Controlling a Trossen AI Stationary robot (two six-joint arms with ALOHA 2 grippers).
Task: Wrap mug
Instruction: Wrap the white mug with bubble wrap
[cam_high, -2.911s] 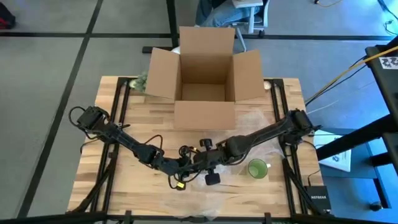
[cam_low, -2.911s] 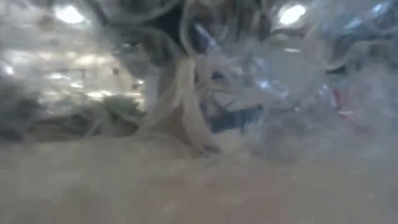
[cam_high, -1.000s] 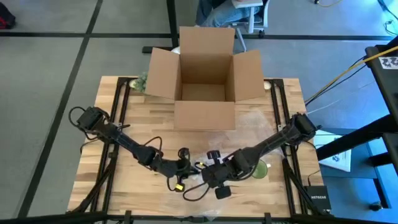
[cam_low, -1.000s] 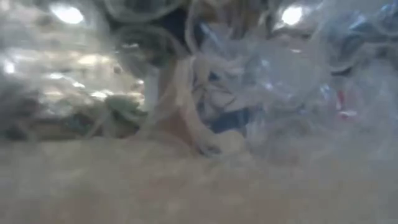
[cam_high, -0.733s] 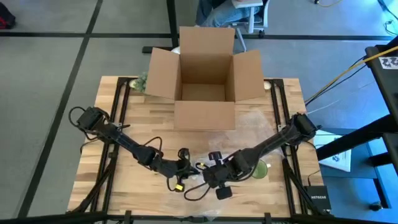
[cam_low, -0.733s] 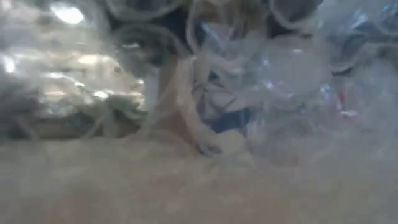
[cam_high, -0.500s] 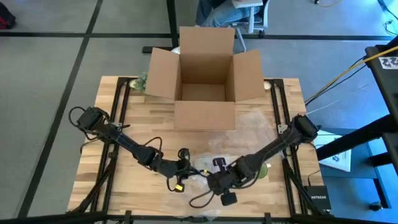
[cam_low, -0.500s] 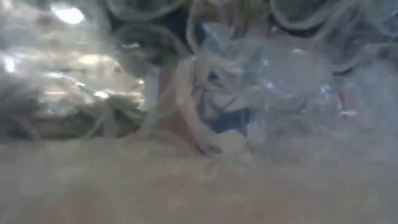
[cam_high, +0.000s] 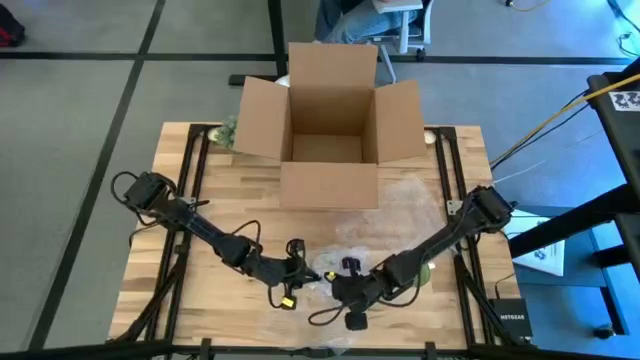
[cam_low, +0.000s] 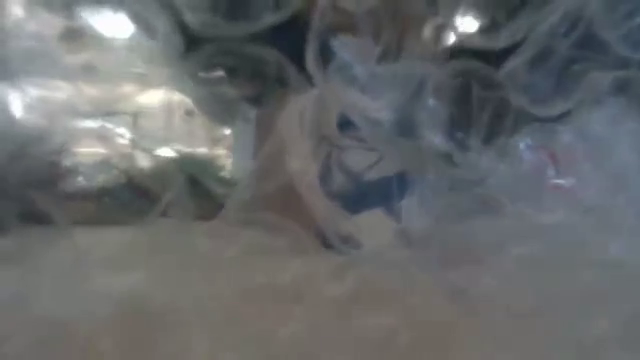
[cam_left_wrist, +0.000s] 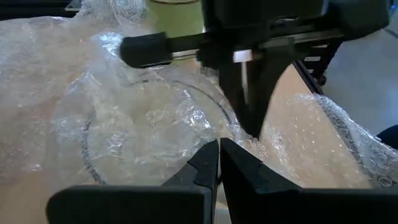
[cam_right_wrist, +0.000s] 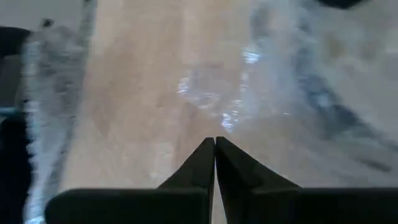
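One green mug (cam_high: 424, 272) stands at 5 o'clock on the surface (cam_high: 215, 200), beside one bubble-wrap sheet (cam_left_wrist: 143, 118). Two grippers meet at 6 o'clock: left gripper (cam_left_wrist: 219, 149) and right gripper (cam_right_wrist: 214, 144), each closed over the wrap.

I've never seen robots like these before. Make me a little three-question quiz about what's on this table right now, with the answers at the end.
1. True or false: the cardboard box at the table's far edge stands open.
2. What clear material is the left gripper shut over? A) bubble wrap B) paper C) cloth
3. Fill in: the green mug is partly hidden in the high view by the ___ arm.

Key:
1. True; its flaps are spread and the inside shows.
2. A; the left gripper's fingers are shut over the bubble wrap. The right gripper is also shut, low over the wrap.
3. Right; that arm crosses over the mug.
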